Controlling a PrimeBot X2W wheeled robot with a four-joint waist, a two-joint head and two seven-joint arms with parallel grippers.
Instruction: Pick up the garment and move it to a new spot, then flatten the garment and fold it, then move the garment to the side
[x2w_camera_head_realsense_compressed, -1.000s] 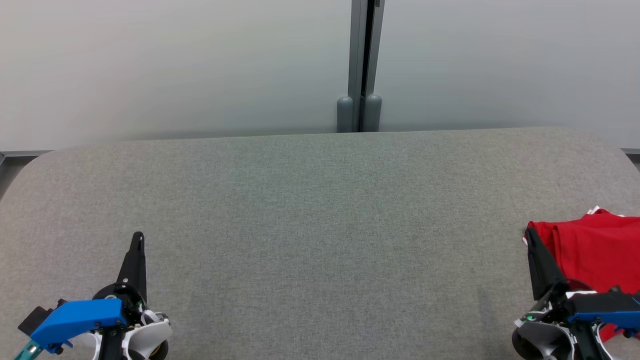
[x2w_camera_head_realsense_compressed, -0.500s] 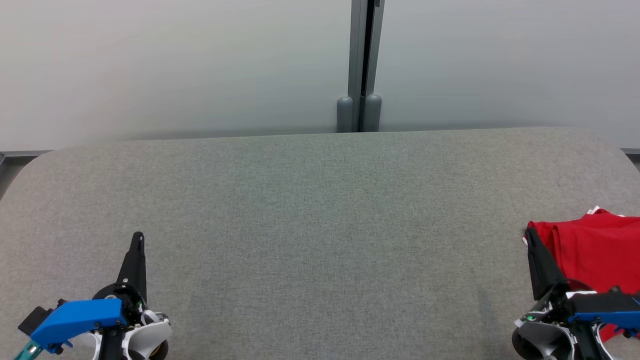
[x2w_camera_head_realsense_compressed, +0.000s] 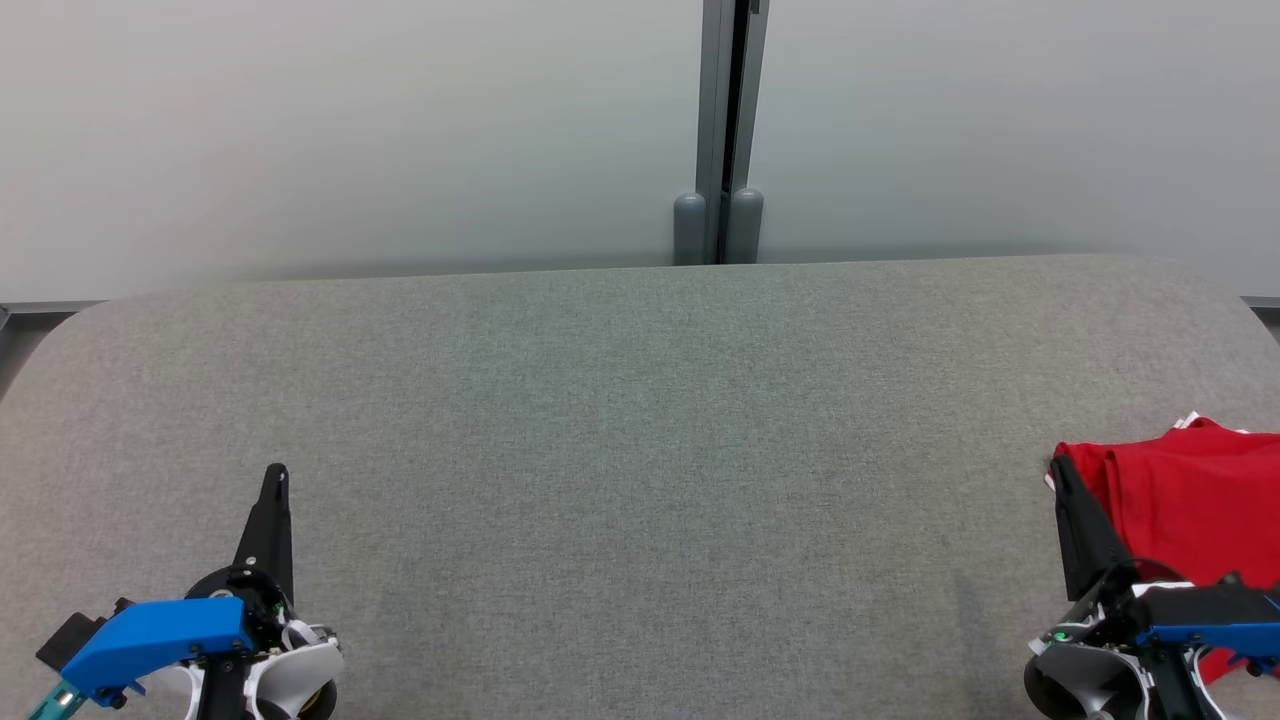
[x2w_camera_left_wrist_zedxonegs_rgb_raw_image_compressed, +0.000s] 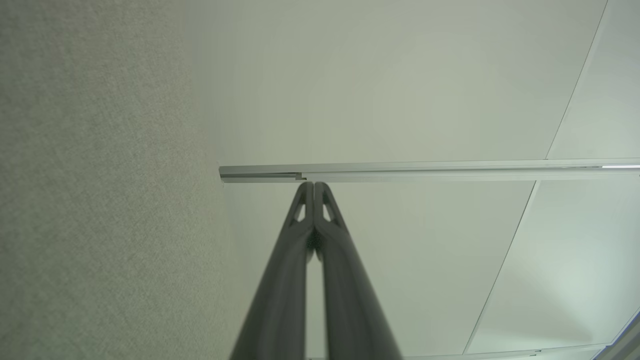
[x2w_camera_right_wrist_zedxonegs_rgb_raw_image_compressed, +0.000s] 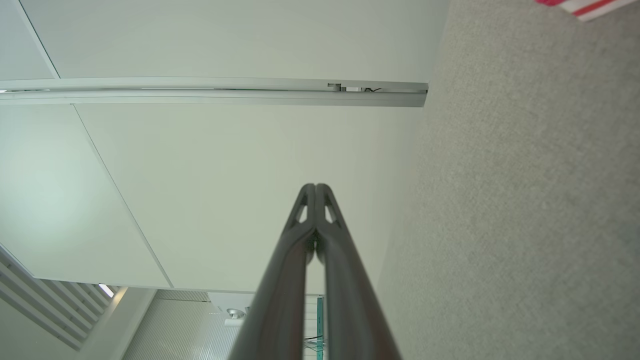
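Observation:
The garment (x2w_camera_head_realsense_compressed: 1195, 495), a folded red piece with a white edge, lies at the far right of the grey table, cut off by the head view's right border. A red-and-white striped corner of the garment (x2w_camera_right_wrist_zedxonegs_rgb_raw_image_compressed: 587, 6) shows in the right wrist view. My right gripper (x2w_camera_head_realsense_compressed: 1058, 466) is shut and empty, its tip above the table, clear of the garment. At the lower left my left gripper (x2w_camera_head_realsense_compressed: 277, 472) rests shut over bare table, far from the garment. Both wrist views show the fingers pressed together, left gripper (x2w_camera_left_wrist_zedxonegs_rgb_raw_image_compressed: 314, 185) and right gripper (x2w_camera_right_wrist_zedxonegs_rgb_raw_image_compressed: 315, 186), with nothing between them.
The grey fabric-covered table (x2w_camera_head_realsense_compressed: 640, 430) spans the view, with rounded far corners. Behind it stand pale partition panels joined by a grey post (x2w_camera_head_realsense_compressed: 722, 130).

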